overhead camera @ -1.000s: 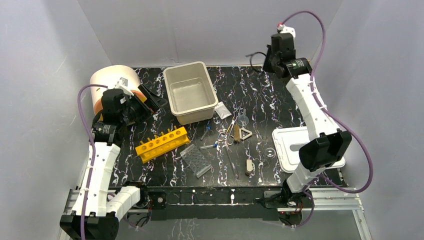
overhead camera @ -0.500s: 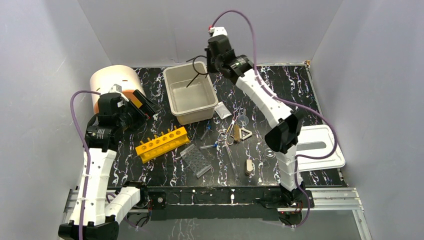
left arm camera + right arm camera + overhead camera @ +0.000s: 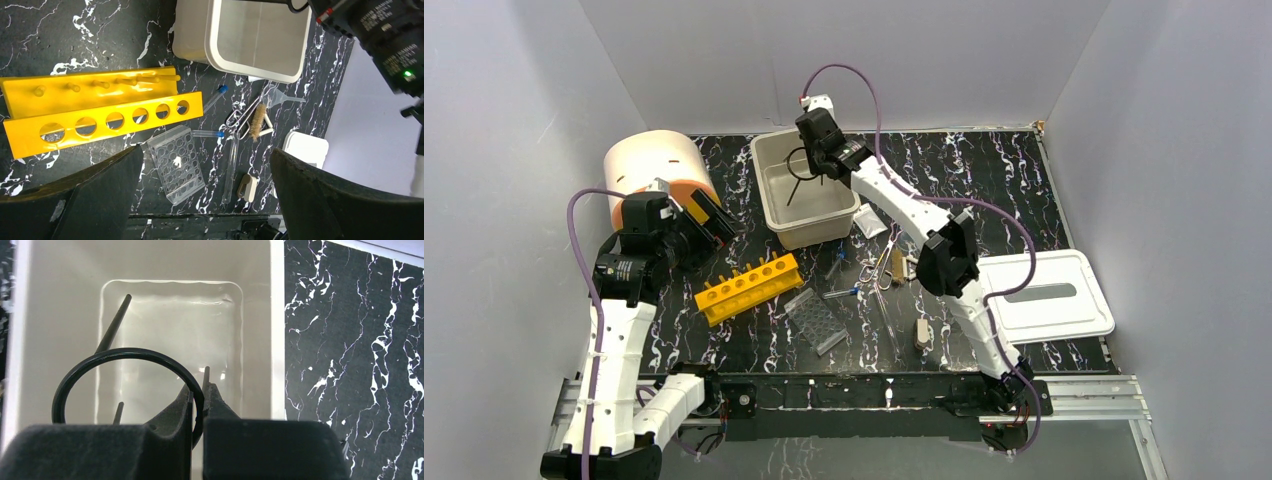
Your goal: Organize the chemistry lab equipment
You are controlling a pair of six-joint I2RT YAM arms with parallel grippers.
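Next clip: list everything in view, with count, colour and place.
Tub: one, beige, far centre.
Wire ring-stand: one, black, held over the tub.
Test-tube rack: one, yellow, left of centre.
Well tray: one, clear, beside the rack.
Blue-capped tubes: two, clear, beside the tray.
Forceps: one, metal, centre.
Lid: one, white, right side.
Cylinder: one, cream and orange, far left.
Left gripper: one, black, jaws open, near the cylinder.
Right gripper: one, black, jaws shut on the ring-stand.

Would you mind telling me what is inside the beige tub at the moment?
Only the black wire ring stand, pinched by the right gripper, its legs pointing down into the tub. The visible floor is bare; the rest is hidden by the gripper.
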